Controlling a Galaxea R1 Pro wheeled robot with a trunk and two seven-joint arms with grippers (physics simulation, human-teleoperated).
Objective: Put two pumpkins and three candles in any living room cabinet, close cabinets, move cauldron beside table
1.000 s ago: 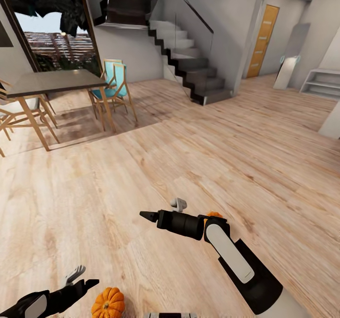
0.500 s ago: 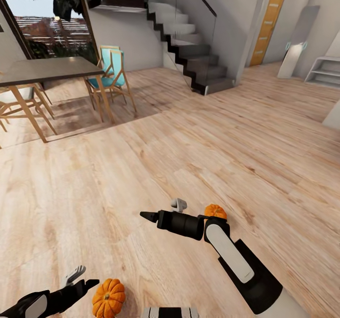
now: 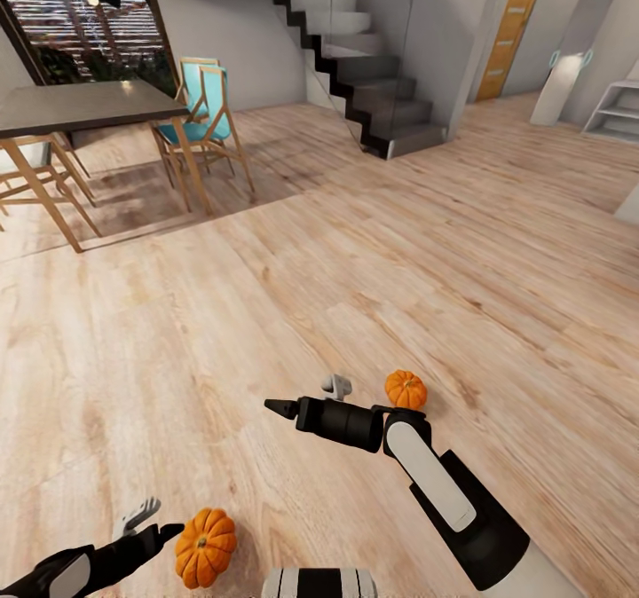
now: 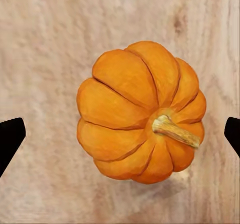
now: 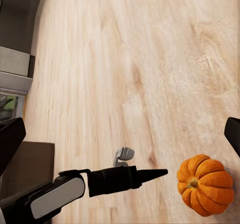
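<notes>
Fingers of the left gripper [image 3: 155, 527] are spread apart in the head view, their tips just beside the near pumpkin [image 3: 205, 546] on the wooden floor [image 3: 266, 314], not yet around it; the right gripper [image 3: 282, 408] points left across the floor, and I cannot tell from here how its fingers stand. A second pumpkin [image 3: 406, 389] lies just behind the right forearm. Over the last second the whole picture has slid: dining table [image 3: 80, 106], chairs and staircase [image 3: 373, 101] sit higher, and both pumpkins show more fully, so the camera has tilted or the base has moved, not the pumpkins. In the left wrist view, the near pumpkin [image 4: 141, 112] sits centred between the two dark fingertips [image 4: 10, 136], well clear of both, stem lying sideways. The right wrist view shows the near pumpkin [image 5: 205, 184] beside the left arm's tip, and its own fingertips [image 5: 9, 139] spread wide, holding nothing. Judging by this, the left gripper is lined up for a first pickup; what may be a cabinet shows at the left edge of the right wrist view.
</notes>
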